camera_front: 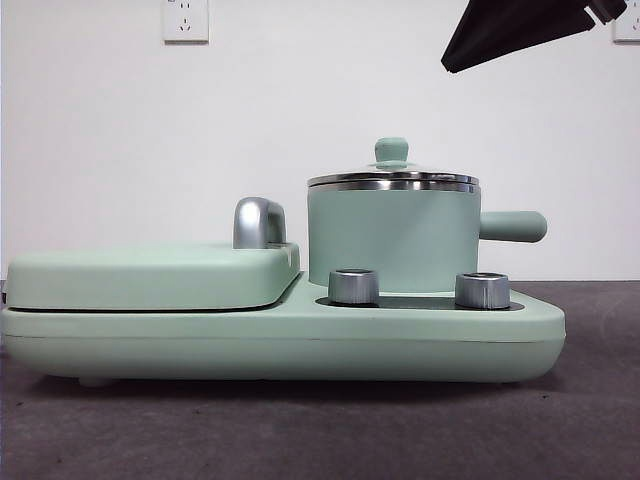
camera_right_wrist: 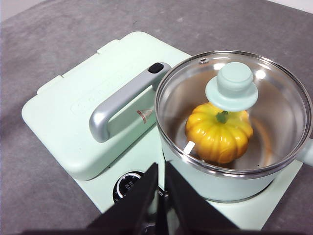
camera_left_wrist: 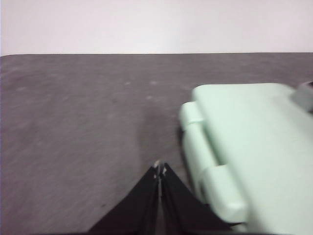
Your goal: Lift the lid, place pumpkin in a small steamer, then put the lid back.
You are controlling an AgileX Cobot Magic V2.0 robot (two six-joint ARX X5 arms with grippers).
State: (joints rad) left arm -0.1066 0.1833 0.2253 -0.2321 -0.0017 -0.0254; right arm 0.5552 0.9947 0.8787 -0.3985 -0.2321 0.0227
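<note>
Setting: grey table (camera_front: 600,420), white wall. Small glossy yellow-orange ribbed pumpkin (camera_right_wrist: 218,136): inside the small mint-green steamer pot (camera_front: 392,240). Round clear glass lid (camera_right_wrist: 234,112) with mint knob: seated on the rim. My right gripper (camera_right_wrist: 160,171): clenched, empty, raised near the pot. My left gripper (camera_left_wrist: 160,169): clenched, idle. Judged complete; nothing left.

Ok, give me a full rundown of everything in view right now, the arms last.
lid: one, clear glass, steel rim, mint knob, seated on the small steamer.
small steamer: one, mint-green pot on the cooker's right side, handle pointing right.
pumpkin: one, yellow-orange, green stem, inside the steamer under the lid.
griddle cover: one, mint, flat, closed, beside the steamer, with a silver handle.
dials: two, silver, on the cooker's front.
wall sockets: white, on the wall.
left gripper: black, shut, raised beside the griddle.
right gripper: black, nearly shut on nothing, above the dials near the steamer.
</note>
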